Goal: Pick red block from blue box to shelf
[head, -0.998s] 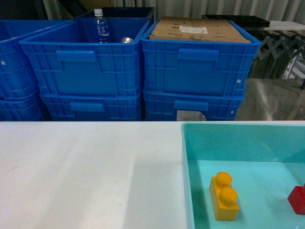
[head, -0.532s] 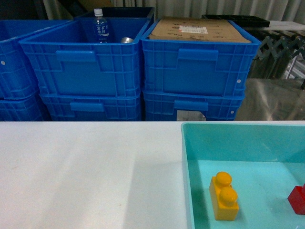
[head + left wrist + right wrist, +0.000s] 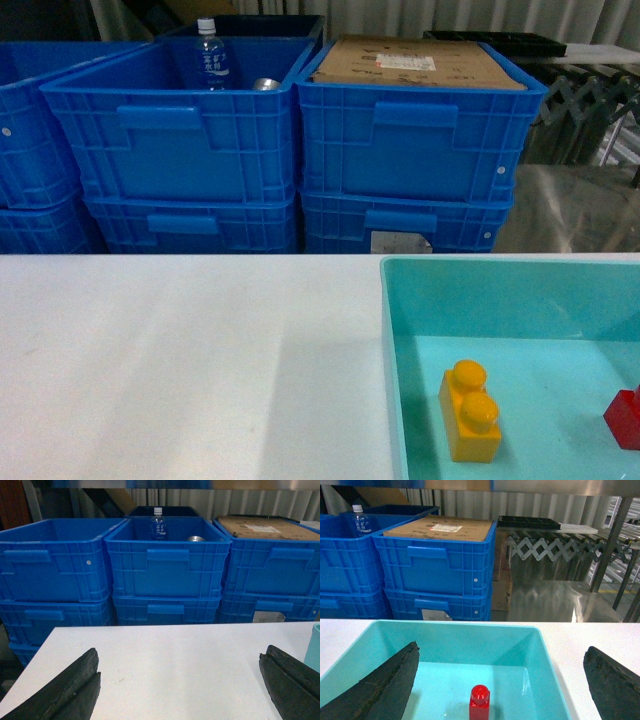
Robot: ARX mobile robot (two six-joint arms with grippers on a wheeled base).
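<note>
The red block (image 3: 479,703) stands on the floor of the blue box (image 3: 455,640), a pale turquoise tub on the white table. In the head view the red block (image 3: 625,418) is cut off at the right edge, inside the blue box (image 3: 500,300). My right gripper (image 3: 502,647) is open above the tub's near side, its fingers wide on either side of the block and not touching it. Over bare white table left of the tub, my left gripper (image 3: 180,655) is open and holds nothing. The shelf's shiny metal tier (image 3: 550,600) and a post (image 3: 609,545) lie beyond the table. Neither gripper shows in the head view.
A yellow-orange brick (image 3: 470,412) lies in the tub's left part. Stacked royal-blue crates (image 3: 180,140) stand behind the table; one holds a water bottle (image 3: 210,58), another is covered by cardboard (image 3: 415,62). A folding conveyor (image 3: 555,550) sits at the far right.
</note>
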